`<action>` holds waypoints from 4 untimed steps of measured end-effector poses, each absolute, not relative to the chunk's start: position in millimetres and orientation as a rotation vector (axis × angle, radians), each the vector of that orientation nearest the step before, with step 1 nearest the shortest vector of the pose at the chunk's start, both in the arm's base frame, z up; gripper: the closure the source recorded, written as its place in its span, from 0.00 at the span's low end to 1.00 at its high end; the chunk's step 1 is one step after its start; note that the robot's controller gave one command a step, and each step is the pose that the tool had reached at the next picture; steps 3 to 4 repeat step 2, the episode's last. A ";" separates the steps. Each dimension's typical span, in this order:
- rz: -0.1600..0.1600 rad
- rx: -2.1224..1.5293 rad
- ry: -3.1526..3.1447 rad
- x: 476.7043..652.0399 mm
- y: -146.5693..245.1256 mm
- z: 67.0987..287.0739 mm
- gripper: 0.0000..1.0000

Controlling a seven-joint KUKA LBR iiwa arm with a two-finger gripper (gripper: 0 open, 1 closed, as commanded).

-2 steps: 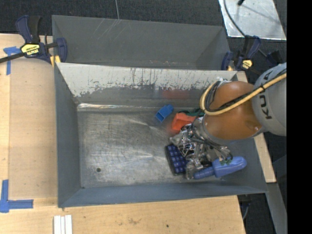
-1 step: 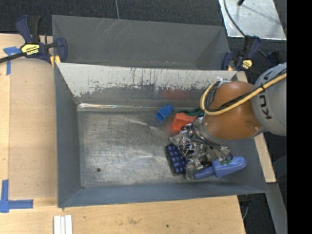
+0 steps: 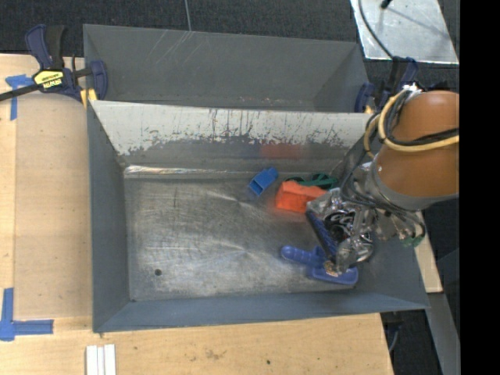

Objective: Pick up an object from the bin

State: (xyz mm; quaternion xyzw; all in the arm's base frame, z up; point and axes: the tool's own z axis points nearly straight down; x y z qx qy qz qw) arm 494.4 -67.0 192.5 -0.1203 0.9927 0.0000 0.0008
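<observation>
Gripper [image 3: 339, 266] is low in the bin's [image 3: 108, 233] near-right corner, over a blue handle-shaped part [image 3: 301, 255]. Orange block [image 3: 291, 199] sits just behind. Open or closed: can't tell.

**Four loose things in one bin**

The grey metal bin [image 3: 109, 209] holds four loose things. Two are blue: one small block [image 3: 264, 181] and one long flat piece [image 3: 301, 255]. One is an orange block [image 3: 293, 199]. One is a green piece [image 3: 319, 181], partly hidden, its shape too unclear to name.
</observation>
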 end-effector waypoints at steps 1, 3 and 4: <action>0.000 -0.377 3.118 494.3 -67.0 192.5 1.00; 0.000 -0.389 3.115 493.4 -74.2 242.7 1.00; 0.000 -0.389 3.115 493.4 -74.2 242.7 1.00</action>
